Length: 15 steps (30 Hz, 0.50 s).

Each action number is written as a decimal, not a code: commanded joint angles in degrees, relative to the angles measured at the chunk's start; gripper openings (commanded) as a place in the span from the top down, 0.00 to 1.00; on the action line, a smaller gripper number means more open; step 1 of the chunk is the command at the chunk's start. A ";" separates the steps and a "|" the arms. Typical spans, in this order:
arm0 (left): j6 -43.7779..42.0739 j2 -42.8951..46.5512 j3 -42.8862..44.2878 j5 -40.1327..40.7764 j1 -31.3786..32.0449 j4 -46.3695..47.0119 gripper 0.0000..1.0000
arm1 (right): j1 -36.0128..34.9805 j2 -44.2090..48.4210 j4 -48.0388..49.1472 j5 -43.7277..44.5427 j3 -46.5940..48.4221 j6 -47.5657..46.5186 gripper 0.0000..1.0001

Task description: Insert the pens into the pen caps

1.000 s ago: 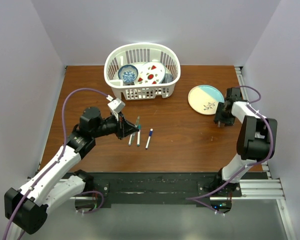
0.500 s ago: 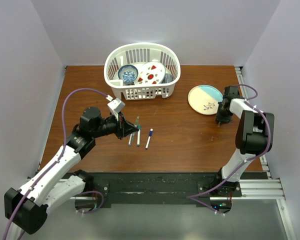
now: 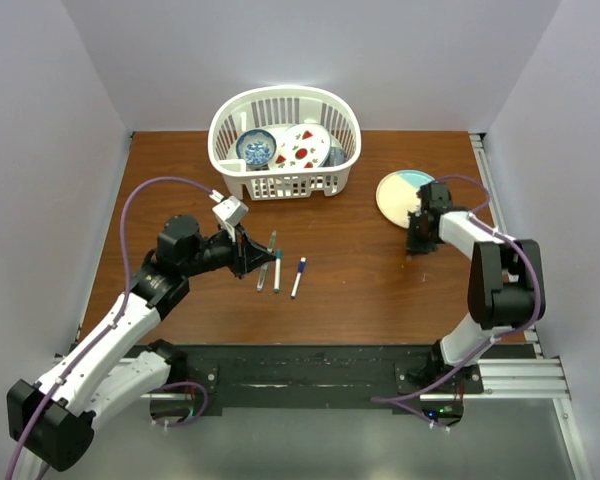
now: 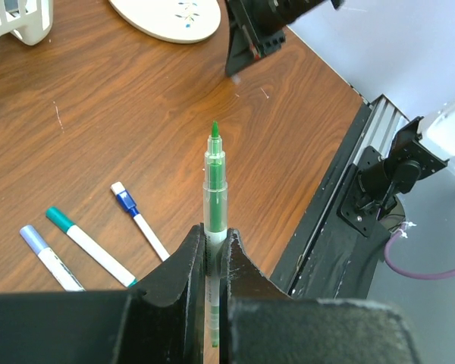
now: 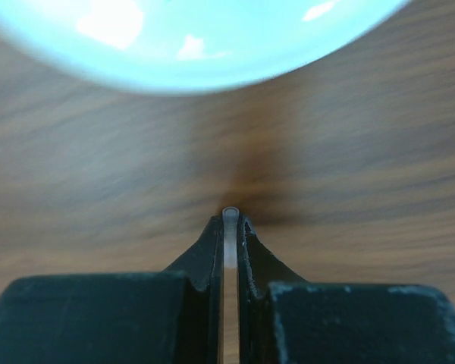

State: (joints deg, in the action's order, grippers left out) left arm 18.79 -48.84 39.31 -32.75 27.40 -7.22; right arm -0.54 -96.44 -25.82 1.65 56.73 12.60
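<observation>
My left gripper (image 4: 214,241) is shut on a green pen (image 4: 214,193) with a clear barrel, its bare tip pointing away from the wrist. In the top view this gripper (image 3: 248,252) hovers left of three pens lying side by side on the table: one purple-ended (image 3: 261,277), one teal-ended (image 3: 277,270) and one blue-ended (image 3: 298,277). In the right wrist view my right gripper (image 5: 230,224) is shut on a small translucent pen cap (image 5: 230,220), low over the wood. From above, the right gripper (image 3: 417,242) sits just in front of the plate (image 3: 398,192).
A white basket (image 3: 285,135) holding dishes stands at the back centre. The cream and pale blue plate (image 5: 189,38) fills the top of the right wrist view. The right arm (image 4: 265,30) shows at the top of the left wrist view, near the table's metal rail (image 4: 371,136).
My right gripper has closed on the pen cap and moved left, from the plate's right side to its near edge. The left arm and its green pen have not moved.
</observation>
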 commanded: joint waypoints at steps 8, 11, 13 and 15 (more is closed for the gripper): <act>9.58 -2.39 -4.31 -10.82 -0.15 15.37 1.00 | -17.10 24.00 24.45 -15.53 -12.50 22.96 1.00; 19.95 -4.85 -10.01 -13.64 0.20 29.68 1.00 | -21.86 30.34 35.26 -16.33 -16.46 29.47 1.00; 24.61 -6.70 -12.23 -14.62 0.81 41.03 1.00 | -23.54 33.68 40.91 -16.59 -18.66 32.65 1.00; 29.54 -10.12 -13.91 -15.32 2.04 49.18 1.00 | -25.65 35.00 49.18 -17.03 -21.48 36.69 1.00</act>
State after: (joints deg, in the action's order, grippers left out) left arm 35.57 -55.00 28.34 -43.53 27.77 18.94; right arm -23.33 -64.49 3.42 -12.67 39.29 38.17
